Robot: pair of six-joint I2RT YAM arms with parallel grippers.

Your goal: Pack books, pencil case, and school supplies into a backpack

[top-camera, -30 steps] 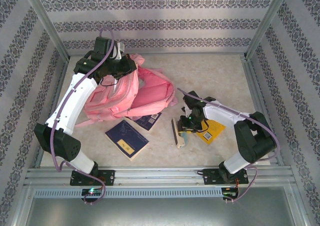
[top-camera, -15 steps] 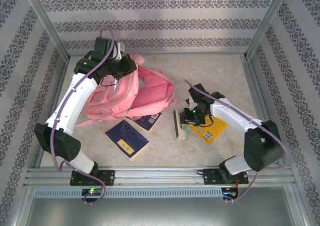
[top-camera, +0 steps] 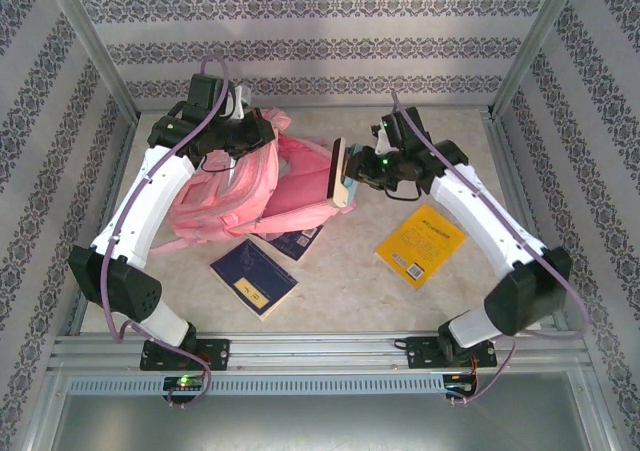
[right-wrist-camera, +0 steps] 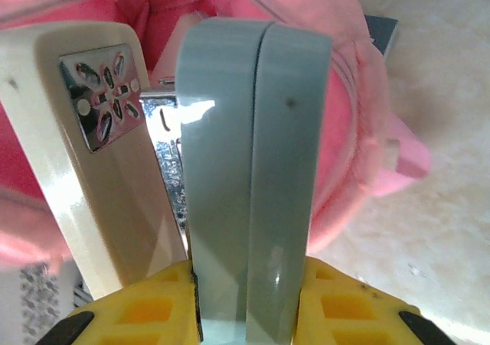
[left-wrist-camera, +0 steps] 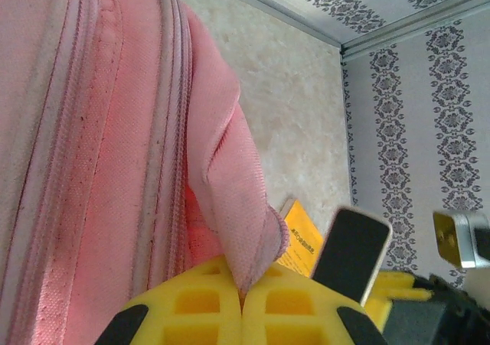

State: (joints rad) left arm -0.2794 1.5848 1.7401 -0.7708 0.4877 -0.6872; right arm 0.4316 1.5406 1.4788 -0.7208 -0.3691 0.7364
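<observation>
Stapler (right-wrist-camera: pixel 249 161) upright, grey-green half clamped inside the right gripper (right-wrist-camera: pixel 249 295), cream half outside; left gripper (left-wrist-camera: pixel 243 305) pinches backpack (left-wrist-camera: pixel 99 131) fabric.

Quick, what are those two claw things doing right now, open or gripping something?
Left end effector: closed on a fold of the backpack.
Right end effector: closed on the stapler.
</observation>
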